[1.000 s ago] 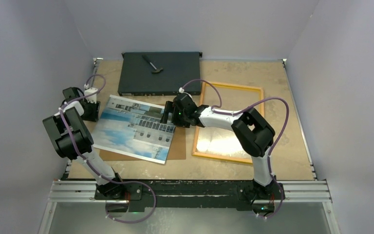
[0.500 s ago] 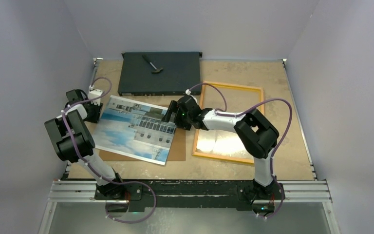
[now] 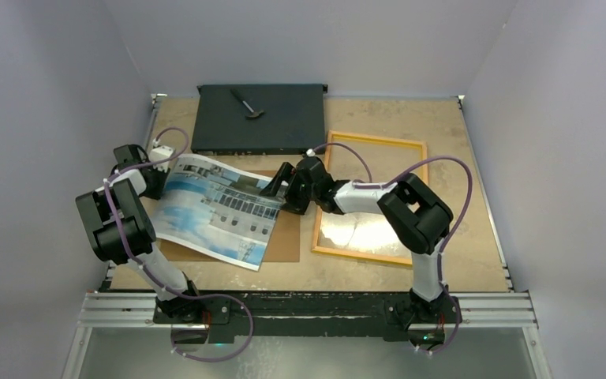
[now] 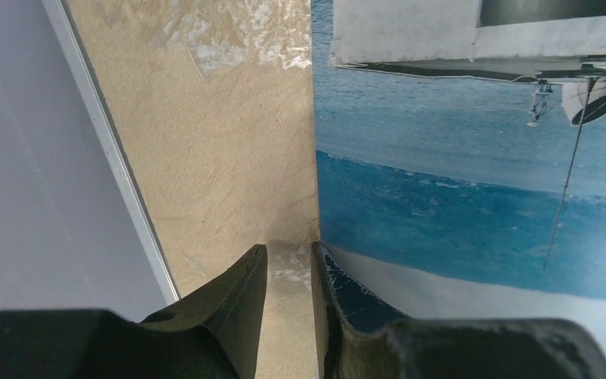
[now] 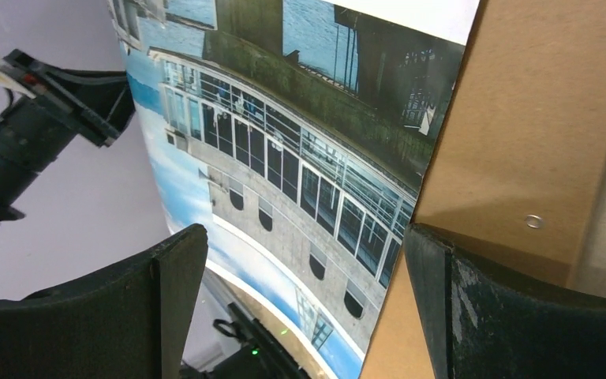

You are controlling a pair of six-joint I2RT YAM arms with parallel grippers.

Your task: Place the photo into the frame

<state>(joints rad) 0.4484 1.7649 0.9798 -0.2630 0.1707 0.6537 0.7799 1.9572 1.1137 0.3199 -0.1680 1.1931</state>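
The photo [image 3: 215,209], a pale building against blue sky, lies bowed upward on the left half of the table, partly over a brown backing board [image 3: 288,237]. The yellow-orange frame [image 3: 379,140] lies flat to its right with nothing in it. My left gripper [image 3: 160,180] is at the photo's left edge. In the left wrist view its fingers [image 4: 289,246] stand a narrow gap apart with bare table between them, and the photo [image 4: 458,158] meets the right fingertip. My right gripper [image 3: 278,196] is wide open [image 5: 306,237] around the photo's raised right edge [image 5: 284,158].
A flat black box [image 3: 256,118] with a small hammer-like tool [image 3: 246,103] on it lies at the back. The backing board [image 5: 521,118] lies under the right gripper. Grey walls close in the left, right and back. A metal rail [image 4: 118,174] edges the table's left side.
The photo has bowed upward and its right edge has lifted. My left gripper moved right against the photo's left edge. My right gripper barely shifted.
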